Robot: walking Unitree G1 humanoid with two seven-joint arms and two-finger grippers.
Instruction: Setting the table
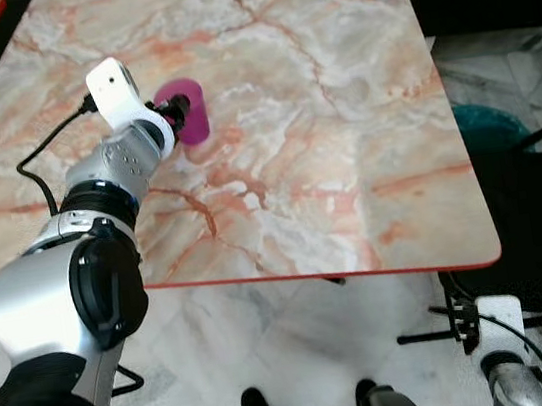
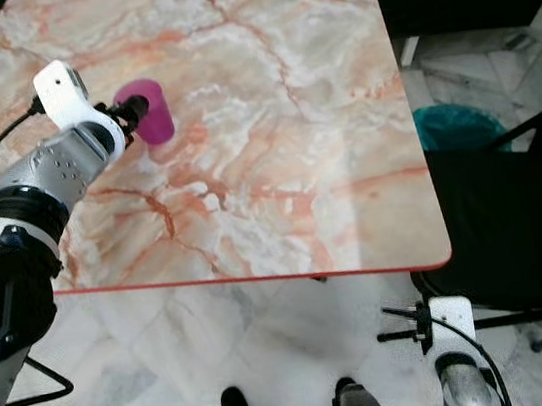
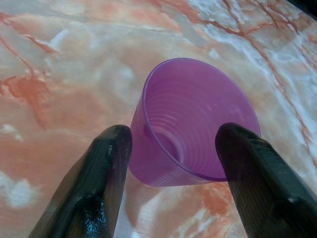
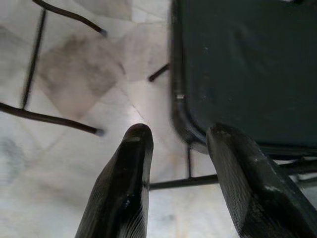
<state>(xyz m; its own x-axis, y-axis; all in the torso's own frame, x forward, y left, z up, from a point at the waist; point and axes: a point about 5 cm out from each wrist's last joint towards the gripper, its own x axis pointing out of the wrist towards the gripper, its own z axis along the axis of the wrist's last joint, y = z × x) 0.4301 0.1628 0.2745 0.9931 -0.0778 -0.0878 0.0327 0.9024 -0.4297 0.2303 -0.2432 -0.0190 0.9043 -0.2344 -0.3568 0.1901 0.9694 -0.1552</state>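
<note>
Marble table point(image 1: 345, 152) carries a purple cup point(image 3: 193, 124) upright with one of the left gripper's point(image 3: 171, 163) parted fingers over its mouth (thin plastic, likely light and crushable); grasp its midwall gently. Right gripper point(image 4: 178, 163) hangs open.

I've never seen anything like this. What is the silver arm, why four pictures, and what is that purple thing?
It is a humanoid robot setting a table. Two pictures come from cameras on its head, looking down at a marble table. The other two come from cameras on its wrists. The left gripper reaches over the table, its two black fingers open, one outside and one over the mouth of a purple cup, which stands upright. It is not squeezed yet. The right gripper hangs idle and open beside the table, above the floor and a dark chair.
</note>
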